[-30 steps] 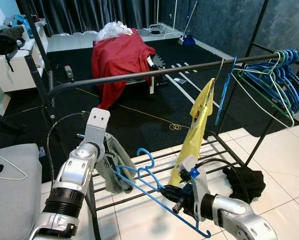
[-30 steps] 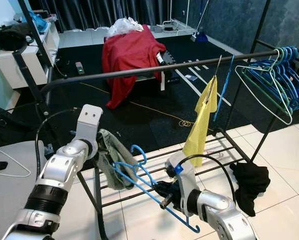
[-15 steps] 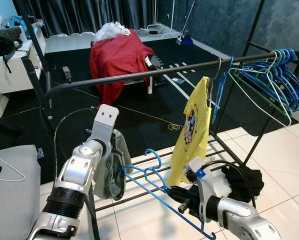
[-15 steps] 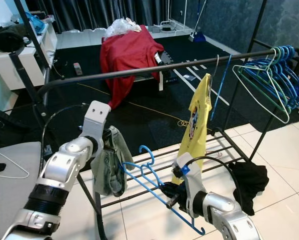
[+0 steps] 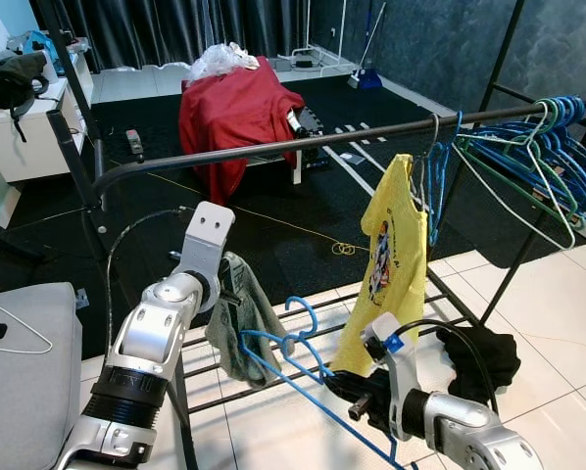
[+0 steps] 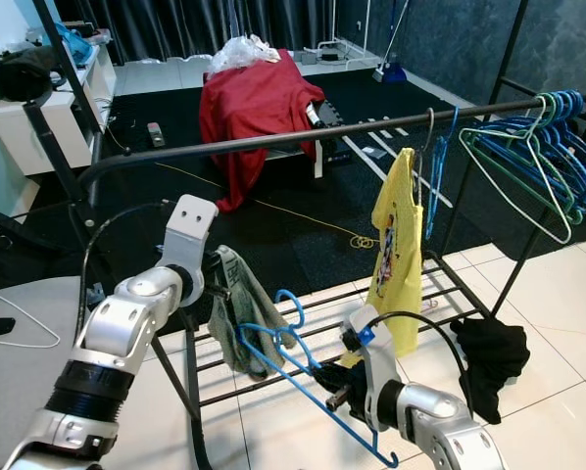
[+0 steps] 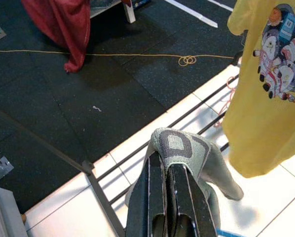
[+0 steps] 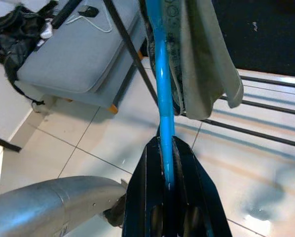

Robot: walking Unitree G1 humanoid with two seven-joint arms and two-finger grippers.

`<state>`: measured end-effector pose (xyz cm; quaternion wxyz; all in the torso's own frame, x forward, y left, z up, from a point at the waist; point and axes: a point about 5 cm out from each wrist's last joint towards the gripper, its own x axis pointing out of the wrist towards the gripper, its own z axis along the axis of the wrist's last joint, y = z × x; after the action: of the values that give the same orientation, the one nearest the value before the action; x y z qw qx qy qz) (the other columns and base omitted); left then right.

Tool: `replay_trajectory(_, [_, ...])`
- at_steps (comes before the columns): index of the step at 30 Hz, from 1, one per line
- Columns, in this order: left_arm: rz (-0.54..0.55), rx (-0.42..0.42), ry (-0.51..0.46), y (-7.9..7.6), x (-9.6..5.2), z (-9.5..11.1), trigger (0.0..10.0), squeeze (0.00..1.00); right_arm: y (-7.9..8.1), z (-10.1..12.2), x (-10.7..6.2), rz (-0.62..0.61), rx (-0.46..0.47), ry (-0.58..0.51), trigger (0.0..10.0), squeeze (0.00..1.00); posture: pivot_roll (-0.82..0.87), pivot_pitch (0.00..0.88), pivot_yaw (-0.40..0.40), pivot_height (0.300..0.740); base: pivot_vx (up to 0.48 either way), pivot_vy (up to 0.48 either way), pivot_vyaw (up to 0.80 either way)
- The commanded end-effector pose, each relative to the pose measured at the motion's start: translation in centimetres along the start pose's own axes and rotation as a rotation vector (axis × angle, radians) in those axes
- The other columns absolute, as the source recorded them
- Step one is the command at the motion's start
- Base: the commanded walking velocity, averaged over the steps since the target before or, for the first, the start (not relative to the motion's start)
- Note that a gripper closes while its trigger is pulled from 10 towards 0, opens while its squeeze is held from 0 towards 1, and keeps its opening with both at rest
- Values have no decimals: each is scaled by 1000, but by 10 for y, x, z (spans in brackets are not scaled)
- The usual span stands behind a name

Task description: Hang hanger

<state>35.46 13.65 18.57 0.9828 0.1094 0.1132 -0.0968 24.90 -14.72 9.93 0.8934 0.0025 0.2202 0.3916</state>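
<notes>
A blue hanger [image 5: 273,364] slants low in front of the black clothes rack rail [image 5: 303,144], its hook [image 5: 299,309] pointing up. My right gripper [image 5: 357,403] is shut on the hanger's sloping shoulder, well above the floor tiles. A grey-green garment [image 5: 244,328] hangs behind the hanger's upper end. My left gripper [image 7: 169,165] is shut on the top fold of that garment [image 7: 179,147], well below the rail.
A yellow T-shirt [image 5: 391,255] hangs on the rail, with several blue and green hangers [image 5: 538,147] bunched at its right end. The rack's lower shelf bars [image 5: 440,289] run beneath. Black cloth [image 5: 484,352] lies on the tiles, a grey cushion [image 5: 24,362] is at left, and red fabric [image 5: 229,108] covers furniture behind.
The yellow T-shirt has swung round to show its print. My left gripper and the garment have shifted a little right. The right gripper keeps its hold.
</notes>
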Motion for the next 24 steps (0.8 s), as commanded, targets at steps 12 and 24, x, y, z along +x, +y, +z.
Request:
replay_trajectory(12, [-73, -65, -12, -5, -2, 4, 10000, 0, -13, -9, 2, -43, -14, 42, 0, 0, -66, 68, 37, 735, 0, 0, 0])
replay_trajectory(24, [-261, -40, 40, -15, -22, -1, 10000, 0, -36, -15, -7, -131, 0, 59, 0, 0, -59, 77, 31, 735, 0, 0, 0])
